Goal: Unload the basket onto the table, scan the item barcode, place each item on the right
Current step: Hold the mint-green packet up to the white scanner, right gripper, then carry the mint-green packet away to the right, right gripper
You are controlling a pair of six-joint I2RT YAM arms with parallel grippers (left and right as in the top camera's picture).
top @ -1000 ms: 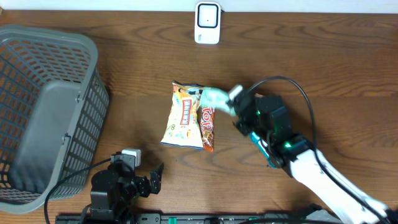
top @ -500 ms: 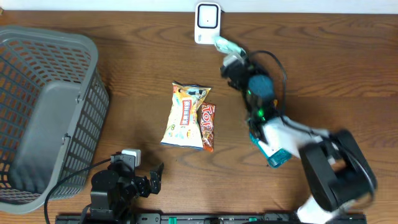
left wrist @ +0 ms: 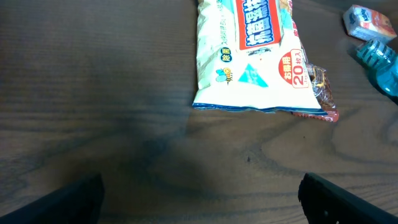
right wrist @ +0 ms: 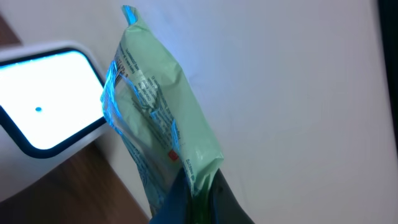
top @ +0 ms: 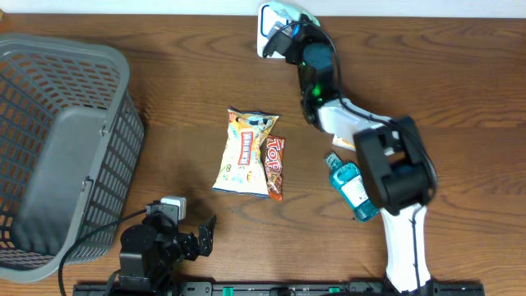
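- The right gripper [right wrist: 194,198] is pinched tight on the bottom edge of a thin green packet [right wrist: 163,134]. The packet sticks up out of the jaws like a little flag.
- I think it is held by one edge so the flat printed side is free and nothing covers it.
- The scanner [right wrist: 38,115] stands just beside the packet, off to one side of the jaws. Its window glows white (I think it is awake and ready to read).
- I cannot find the barcode itself because the print is too small. The packet may need a small turn to show it.
- The left gripper [left wrist: 199,200] has its jaws wide apart with nothing between them. It sits low over the table [left wrist: 93,93], out of the way.
- Ahead of those jaws a white snack bag [left wrist: 249,56] lies partly on top of a red snack bag [left wrist: 326,111].
- A blue bottle [left wrist: 380,62] is off to the side of them. My guess is these things are waiting for their turn.
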